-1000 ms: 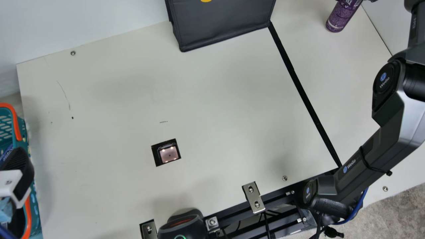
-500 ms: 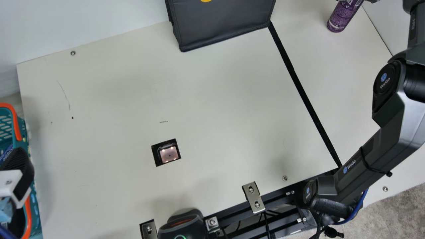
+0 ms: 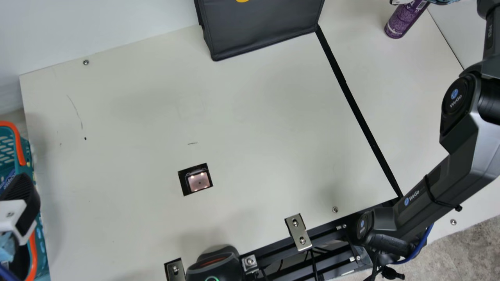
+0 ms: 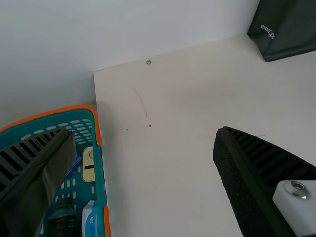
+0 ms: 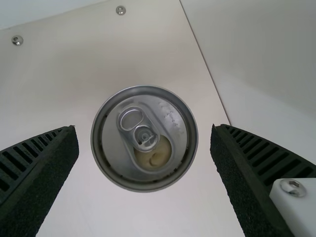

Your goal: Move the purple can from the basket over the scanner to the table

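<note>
The right gripper [image 3: 400, 2], released, holds its two fingers apart around one upright purple can [image 3: 404, 19] on the table [image 3: 273, 117]. The left gripper [image 3: 21, 199], likewise unclenched, hangs near one basket [image 3: 25, 156]. The right wrist view shows one pull-tab [image 5: 138, 128]; the main view, one scanner [image 3: 198, 182].

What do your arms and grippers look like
My right arm is black and grey, with blue logos, a thin black tie and a blue cable. My left gripper and right gripper have black ribbed fingers and white mounts.
</note>
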Controlling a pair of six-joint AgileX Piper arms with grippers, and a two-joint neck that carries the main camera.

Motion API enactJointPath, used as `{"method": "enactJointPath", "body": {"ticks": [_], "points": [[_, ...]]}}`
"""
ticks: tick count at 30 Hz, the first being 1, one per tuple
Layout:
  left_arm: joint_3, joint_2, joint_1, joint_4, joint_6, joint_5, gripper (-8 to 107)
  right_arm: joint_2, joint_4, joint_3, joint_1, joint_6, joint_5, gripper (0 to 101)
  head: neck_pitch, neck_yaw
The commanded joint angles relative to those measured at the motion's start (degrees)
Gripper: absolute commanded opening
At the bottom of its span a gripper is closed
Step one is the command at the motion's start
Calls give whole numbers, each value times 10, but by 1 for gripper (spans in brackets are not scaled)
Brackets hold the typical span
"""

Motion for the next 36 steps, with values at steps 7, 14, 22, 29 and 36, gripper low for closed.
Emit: {"method": "enactJointPath", "body": {"ticks": [7, 14, 22, 29, 36], "points": [[0, 0, 0, 0, 0, 0, 90, -61, -9, 42, 6, 1, -16, 95, -17, -1], [0, 0, 0, 0, 0, 0, 90, -134, 6, 90, 14, -11, -17, 95, -17, -1], [0, 0, 0, 0, 0, 0, 90, -235, 46, 162, 25, -40, -11, 95, -17, -1], [0, 0, 0, 0, 0, 0, 90, -340, 97, 237, 34, -71, -7, 95, -17, -1], [0, -11, 12, 4, -20, 13, 90, -387, 104, 262, 54, -65, 10, 95, -17, 25]]}}
